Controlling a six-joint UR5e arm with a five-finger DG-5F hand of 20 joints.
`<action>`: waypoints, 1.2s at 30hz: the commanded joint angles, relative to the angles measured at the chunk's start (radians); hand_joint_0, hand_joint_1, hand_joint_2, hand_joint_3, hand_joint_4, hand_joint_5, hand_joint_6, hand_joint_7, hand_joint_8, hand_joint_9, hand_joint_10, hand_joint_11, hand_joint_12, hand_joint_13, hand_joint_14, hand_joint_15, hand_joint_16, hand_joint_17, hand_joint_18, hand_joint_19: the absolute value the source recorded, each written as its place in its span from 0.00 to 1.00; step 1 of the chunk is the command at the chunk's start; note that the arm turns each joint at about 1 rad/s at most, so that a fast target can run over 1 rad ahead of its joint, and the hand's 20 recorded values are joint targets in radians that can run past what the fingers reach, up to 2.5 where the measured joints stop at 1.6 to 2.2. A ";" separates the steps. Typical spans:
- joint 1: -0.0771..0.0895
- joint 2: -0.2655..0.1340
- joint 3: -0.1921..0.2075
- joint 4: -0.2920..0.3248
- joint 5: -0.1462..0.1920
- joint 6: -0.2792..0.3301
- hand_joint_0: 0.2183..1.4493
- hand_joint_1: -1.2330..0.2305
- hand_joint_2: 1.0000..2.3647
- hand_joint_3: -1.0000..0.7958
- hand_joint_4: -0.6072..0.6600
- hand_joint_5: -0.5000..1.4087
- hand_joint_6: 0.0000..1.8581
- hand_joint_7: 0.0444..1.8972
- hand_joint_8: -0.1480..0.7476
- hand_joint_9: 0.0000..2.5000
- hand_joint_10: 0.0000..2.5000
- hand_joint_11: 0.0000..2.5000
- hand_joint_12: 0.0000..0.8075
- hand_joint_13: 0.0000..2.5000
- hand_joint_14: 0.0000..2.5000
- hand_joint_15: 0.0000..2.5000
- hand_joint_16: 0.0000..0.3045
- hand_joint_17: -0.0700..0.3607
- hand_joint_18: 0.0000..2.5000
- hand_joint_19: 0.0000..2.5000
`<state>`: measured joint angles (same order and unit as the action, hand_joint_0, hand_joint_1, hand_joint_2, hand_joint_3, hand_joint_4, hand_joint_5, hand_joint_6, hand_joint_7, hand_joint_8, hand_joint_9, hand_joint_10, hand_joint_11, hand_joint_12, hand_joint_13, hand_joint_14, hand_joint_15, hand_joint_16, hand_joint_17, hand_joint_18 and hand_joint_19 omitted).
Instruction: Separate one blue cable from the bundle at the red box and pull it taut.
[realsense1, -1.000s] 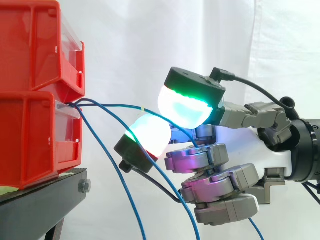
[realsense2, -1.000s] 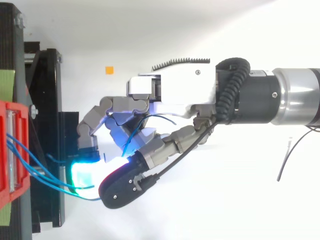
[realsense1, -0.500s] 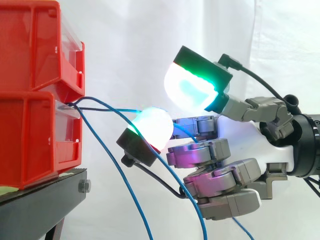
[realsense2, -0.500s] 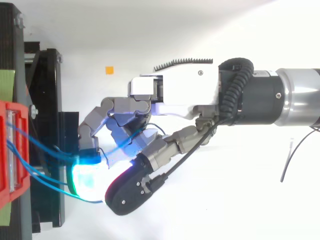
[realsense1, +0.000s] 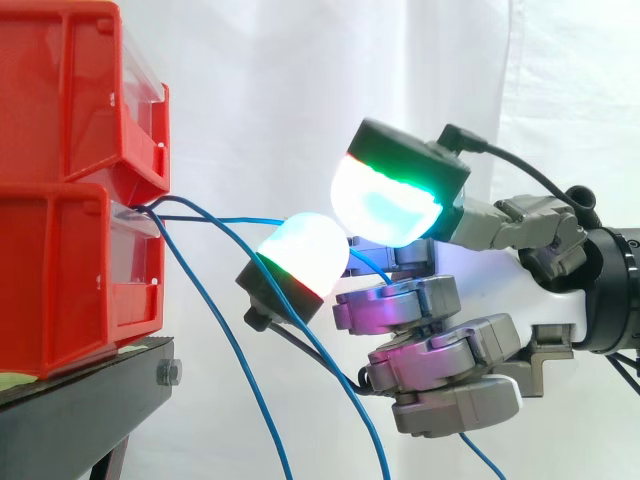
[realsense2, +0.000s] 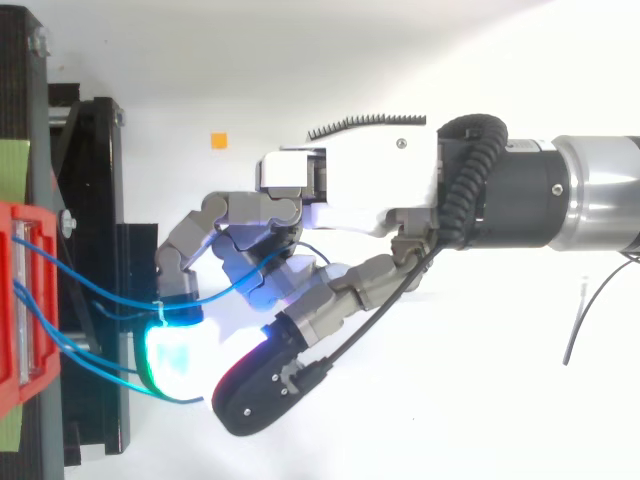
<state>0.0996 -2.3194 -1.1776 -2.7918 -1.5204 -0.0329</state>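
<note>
Two stacked red bins sit on a black stand at the left. Several thin blue cables leave the gap between the bins. One blue cable runs almost level to my hand, crosses the lower glowing fingertip and passes under the thumb pad into the curled fingers. In the top view this cable carries a small pale tag near the fingertip. The other blue cables hang down slack from the bins, below and in front of the hand.
The red bin front and the stand's top lie along the left edge of the top view. A small orange marker sits on the white floor. A white curtain hangs behind.
The thumb rose away from the finger, then came back down close over it. One blue cable has lifted apart from the others and now lies straighter across the fingertip.
</note>
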 joint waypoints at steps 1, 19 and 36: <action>-0.001 0.000 0.001 0.002 0.000 -0.001 0.23 0.40 0.00 0.28 0.46 0.16 0.45 0.38 0.43 0.15 1.00 0.67 0.47 0.30 1.00 0.42 0.16 0.42 0.43 0.61; -0.018 -0.049 -0.019 0.127 0.069 0.022 0.21 0.45 0.00 0.28 0.54 0.14 0.45 0.33 0.57 0.11 1.00 0.68 0.68 0.55 1.00 0.38 0.26 0.58 0.68 0.26; -0.015 -0.049 -0.051 0.210 0.066 0.021 0.26 0.45 0.00 0.28 0.54 0.15 0.46 0.36 0.60 0.29 1.00 0.84 0.77 0.69 1.00 0.45 0.78 0.57 0.88 0.24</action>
<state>0.0839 -2.3680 -1.2280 -2.5834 -1.4535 -0.0129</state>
